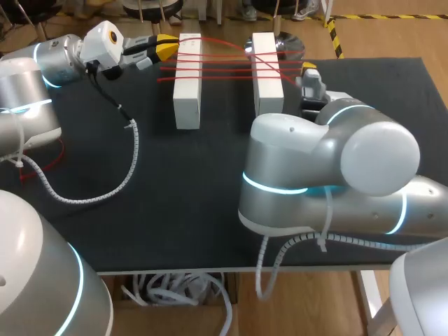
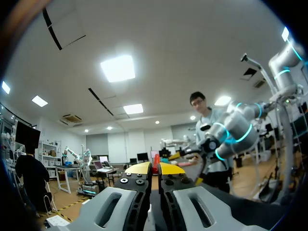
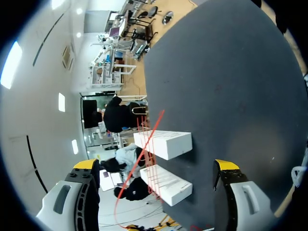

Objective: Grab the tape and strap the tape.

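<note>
Two white blocks, left [image 1: 187, 80] and right [image 1: 267, 73], stand side by side at the back of the black table. Several strands of red tape [image 1: 224, 68] run across both. My left gripper [image 1: 166, 47] hangs just left of the left block's far end. It is shut on the tape's end, which shows as a red sliver [image 2: 155, 162] between the yellow tips of that gripper [image 2: 155, 169]. My right gripper [image 1: 309, 75] is open beside the right block and holds nothing. In its wrist view the right gripper [image 3: 156, 166] frames both blocks [image 3: 163, 144] and the tape [image 3: 144, 151].
My right arm's bulky elbow [image 1: 315, 175] covers the table's middle right. A white spiral cable [image 1: 129, 164] from the left arm loops over the mat [image 1: 182, 203] on the left. Near the left edge lies a thin red cord [image 1: 43, 162].
</note>
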You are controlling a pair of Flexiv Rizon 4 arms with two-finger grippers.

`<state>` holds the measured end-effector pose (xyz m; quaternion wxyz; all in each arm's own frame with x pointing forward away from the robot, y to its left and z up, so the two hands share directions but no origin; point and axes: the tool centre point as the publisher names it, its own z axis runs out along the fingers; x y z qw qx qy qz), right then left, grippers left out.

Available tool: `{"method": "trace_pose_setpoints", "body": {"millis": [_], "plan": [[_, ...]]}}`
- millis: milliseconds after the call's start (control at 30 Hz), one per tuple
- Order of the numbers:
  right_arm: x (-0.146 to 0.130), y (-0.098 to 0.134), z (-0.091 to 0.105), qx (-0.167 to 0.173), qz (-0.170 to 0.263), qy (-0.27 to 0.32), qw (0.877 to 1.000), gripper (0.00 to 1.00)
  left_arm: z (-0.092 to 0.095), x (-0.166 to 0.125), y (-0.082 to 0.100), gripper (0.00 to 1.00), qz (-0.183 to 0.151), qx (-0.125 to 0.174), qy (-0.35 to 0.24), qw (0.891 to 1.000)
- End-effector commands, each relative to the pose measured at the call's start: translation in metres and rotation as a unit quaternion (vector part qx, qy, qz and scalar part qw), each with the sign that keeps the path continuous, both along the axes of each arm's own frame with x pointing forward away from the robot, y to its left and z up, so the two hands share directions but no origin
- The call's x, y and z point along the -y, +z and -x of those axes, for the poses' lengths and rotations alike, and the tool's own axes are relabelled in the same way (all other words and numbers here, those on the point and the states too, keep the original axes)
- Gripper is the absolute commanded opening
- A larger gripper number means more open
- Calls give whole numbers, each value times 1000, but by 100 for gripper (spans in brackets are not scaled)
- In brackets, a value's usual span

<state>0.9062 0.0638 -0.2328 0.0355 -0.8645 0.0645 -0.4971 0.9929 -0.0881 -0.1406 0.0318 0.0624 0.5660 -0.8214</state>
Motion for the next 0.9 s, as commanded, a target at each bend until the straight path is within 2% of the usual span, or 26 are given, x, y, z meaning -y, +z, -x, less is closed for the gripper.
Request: {"method": "trace_pose_setpoints", "body": {"millis": [33,167,367,567,900], "plan": [[1,-15,-1,99,-78,-22,992,100,-1,0,-1,0,1,0,-2,1000],[-5,-11,-4,139,-118,-42,982,100,-1,0,-1,0,1,0,-2,1000],[-6,-11,-12,177,-148,-78,970,100,-1,0,-1,0,1,0,-2,1000],[-3,-4,-31,180,-156,-115,964,100,-1,0,-1,0,1,0,-2,1000],[8,13,-64,182,-163,-140,960,100,-1,0,-1,0,1,0,-2,1000]]}}
